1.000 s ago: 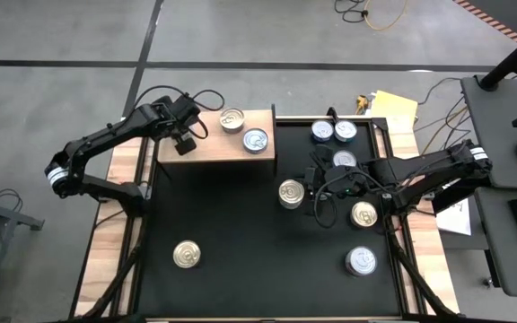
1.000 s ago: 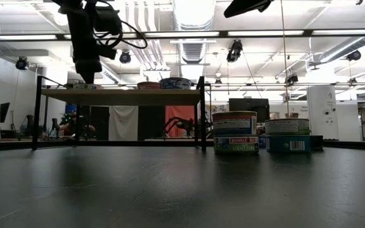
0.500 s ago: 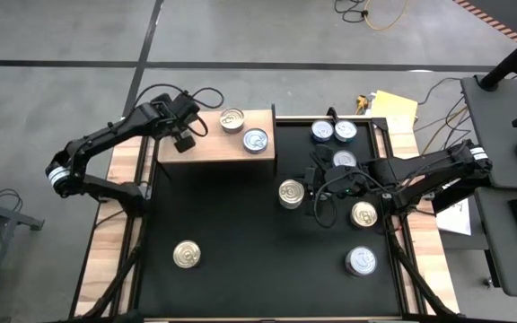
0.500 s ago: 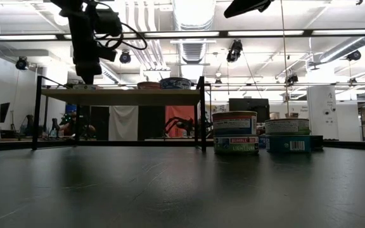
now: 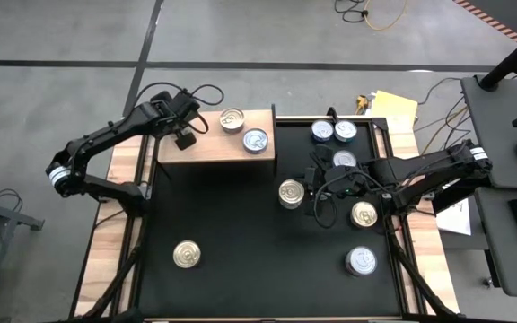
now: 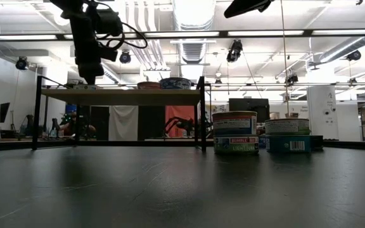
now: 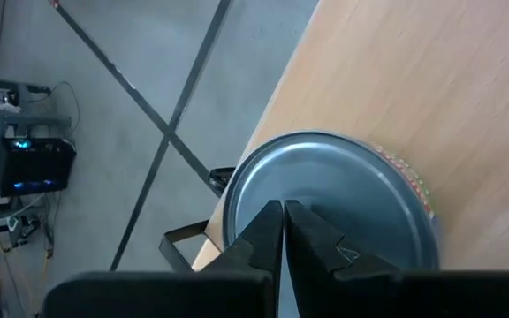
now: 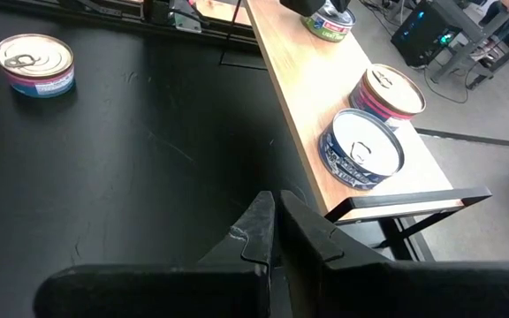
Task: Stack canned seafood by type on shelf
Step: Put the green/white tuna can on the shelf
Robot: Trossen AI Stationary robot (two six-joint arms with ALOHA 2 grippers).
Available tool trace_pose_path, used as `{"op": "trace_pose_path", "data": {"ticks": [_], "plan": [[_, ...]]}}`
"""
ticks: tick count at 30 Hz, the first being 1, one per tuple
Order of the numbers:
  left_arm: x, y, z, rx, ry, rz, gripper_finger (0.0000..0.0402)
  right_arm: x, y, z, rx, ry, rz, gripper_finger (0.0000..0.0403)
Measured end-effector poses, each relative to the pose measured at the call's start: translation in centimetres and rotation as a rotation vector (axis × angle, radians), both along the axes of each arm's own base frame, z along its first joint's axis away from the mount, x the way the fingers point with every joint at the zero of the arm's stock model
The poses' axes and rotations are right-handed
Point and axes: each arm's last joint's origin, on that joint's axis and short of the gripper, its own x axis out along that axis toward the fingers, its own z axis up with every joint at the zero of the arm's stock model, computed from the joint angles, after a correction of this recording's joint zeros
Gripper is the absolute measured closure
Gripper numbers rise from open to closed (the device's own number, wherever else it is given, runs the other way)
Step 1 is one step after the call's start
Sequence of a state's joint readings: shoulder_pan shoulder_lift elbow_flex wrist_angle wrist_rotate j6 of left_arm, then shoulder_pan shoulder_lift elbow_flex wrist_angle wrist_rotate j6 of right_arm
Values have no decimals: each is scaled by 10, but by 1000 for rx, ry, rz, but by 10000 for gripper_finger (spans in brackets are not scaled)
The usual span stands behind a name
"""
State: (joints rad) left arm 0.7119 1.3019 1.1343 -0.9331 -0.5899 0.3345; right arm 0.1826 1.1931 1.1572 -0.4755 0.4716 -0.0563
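Note:
The light-brown shelf [image 5: 209, 148] stands at the table's back left. On it sit a gold-topped can [image 5: 232, 119] and a blue-labelled can [image 5: 255, 141]. My left gripper [image 5: 185, 141] hovers over the shelf's left part, shut, its tips just above a silver can lid [image 7: 325, 203]. It grips nothing. In the low view that gripper [image 6: 89, 75] hangs above the shelf top [image 6: 119, 96]. My right gripper [image 5: 309, 193] is shut and empty mid-table, beside a gold-topped can [image 5: 291, 193]. The right wrist view looks towards the shelf [image 8: 299, 79] and its cans [image 8: 360, 146].
Loose cans lie on the black table: two blue ones [image 5: 322, 132] at the back, one [image 5: 345, 160] behind the right arm, two gold ones mid-table, a blue one [image 5: 361, 261] front right, and a gold one [image 5: 187, 254] front left. The shelf's front edge stands bare.
The left gripper has edged very slightly sideways above the shelf. The right arm and all cans stay where they were.

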Motion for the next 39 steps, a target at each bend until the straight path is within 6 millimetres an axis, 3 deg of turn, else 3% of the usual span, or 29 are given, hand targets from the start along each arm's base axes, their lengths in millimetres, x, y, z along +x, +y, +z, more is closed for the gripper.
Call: {"op": "trace_pose_path", "data": {"ticks": [3, 7, 12, 15, 19, 30, 39], "plan": [[-2, -1, 7, 46, 15, 14, 402, 0, 0, 0, 0, 0, 0, 393], [-4, -4, 33, 105, -76, 30, 402, 0, 0, 0, 0, 0, 0, 393], [-8, -19, 62, -106, -338, -153, 402, 0, 0, 0, 0, 1, 0, 393], [-13, -24, 68, -143, -321, -145, 402, 0, 0, 0, 0, 1, 0, 393], [-18, -27, 64, -169, -274, -86, 402, -1, 0, -1, -2, 10, 0, 393], [-20, -28, 23, -260, -163, -38, 402, -1, 0, -2, -2, 23, -2, 393], [-20, -26, 14, -217, -120, -22, 402, -1, 0, -3, -1, 23, -2, 393]]}}
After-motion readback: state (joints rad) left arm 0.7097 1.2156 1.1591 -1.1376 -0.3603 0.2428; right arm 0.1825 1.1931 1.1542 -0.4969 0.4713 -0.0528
